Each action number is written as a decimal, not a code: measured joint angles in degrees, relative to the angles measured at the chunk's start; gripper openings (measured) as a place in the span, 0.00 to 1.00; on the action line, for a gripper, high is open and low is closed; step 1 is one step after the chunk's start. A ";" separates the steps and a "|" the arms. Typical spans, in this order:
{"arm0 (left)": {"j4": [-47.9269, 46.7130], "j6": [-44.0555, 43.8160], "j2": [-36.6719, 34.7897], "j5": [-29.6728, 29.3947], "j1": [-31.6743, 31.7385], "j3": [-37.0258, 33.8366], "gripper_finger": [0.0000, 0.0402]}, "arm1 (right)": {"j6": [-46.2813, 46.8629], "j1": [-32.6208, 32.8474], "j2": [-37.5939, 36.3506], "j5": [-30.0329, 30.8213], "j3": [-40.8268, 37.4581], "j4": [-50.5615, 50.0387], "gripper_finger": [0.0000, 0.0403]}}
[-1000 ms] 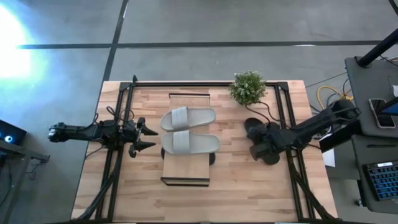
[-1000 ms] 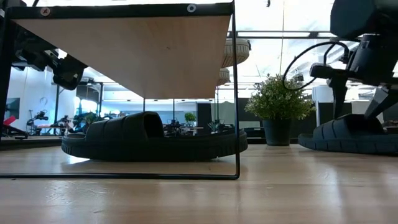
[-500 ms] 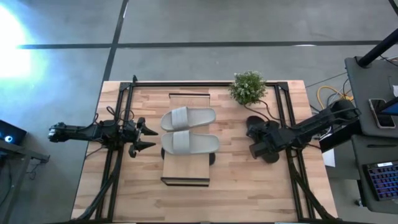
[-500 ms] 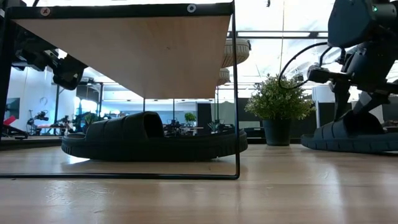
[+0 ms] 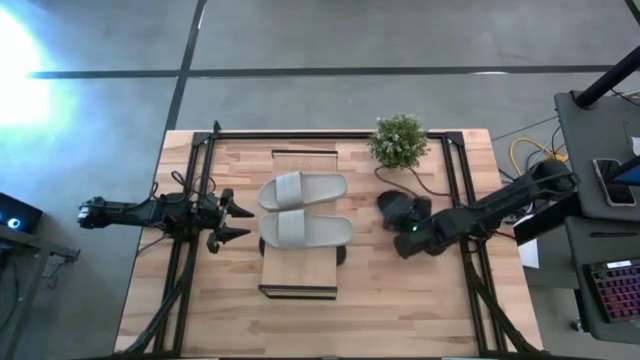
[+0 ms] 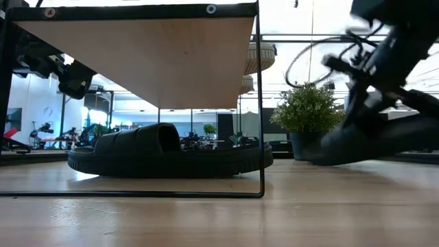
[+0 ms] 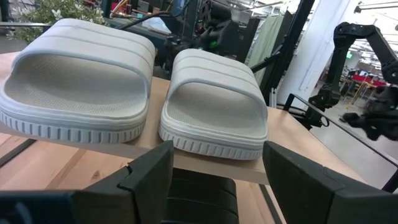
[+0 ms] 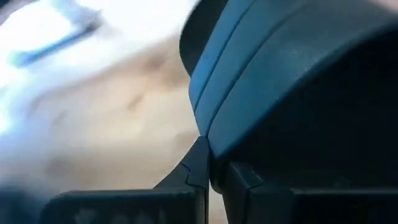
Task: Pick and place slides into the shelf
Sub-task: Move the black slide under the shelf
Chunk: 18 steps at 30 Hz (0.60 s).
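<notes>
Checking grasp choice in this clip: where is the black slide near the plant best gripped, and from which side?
Probably the black slide by its wide strap: the one raised, thin part that two fingers can close across, since the sole looks too broad. Come from the table's right, clear of the plant. The right pincer grips there; the left pincer waits open beside the shelf.

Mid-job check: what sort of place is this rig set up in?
Probably a robotics lab or workshop. The butcher-block wooden table stands on a bare grey concrete floor, a desk with a keyboard sits beside it, and another dark robot arm shows in the open hall behind.
</notes>
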 joint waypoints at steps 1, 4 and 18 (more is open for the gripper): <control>0.00 0.01 0.00 -0.01 0.02 0.00 0.58 | -2.12 0.52 0.00 -0.71 0.55 2.56 0.03; 0.00 -0.01 0.00 -0.01 0.00 0.00 0.58 | -7.47 2.18 0.00 -1.52 2.46 5.60 0.03; 0.00 0.01 0.00 0.00 0.00 0.00 0.58 | -22.14 7.27 0.00 -0.41 7.05 6.21 0.03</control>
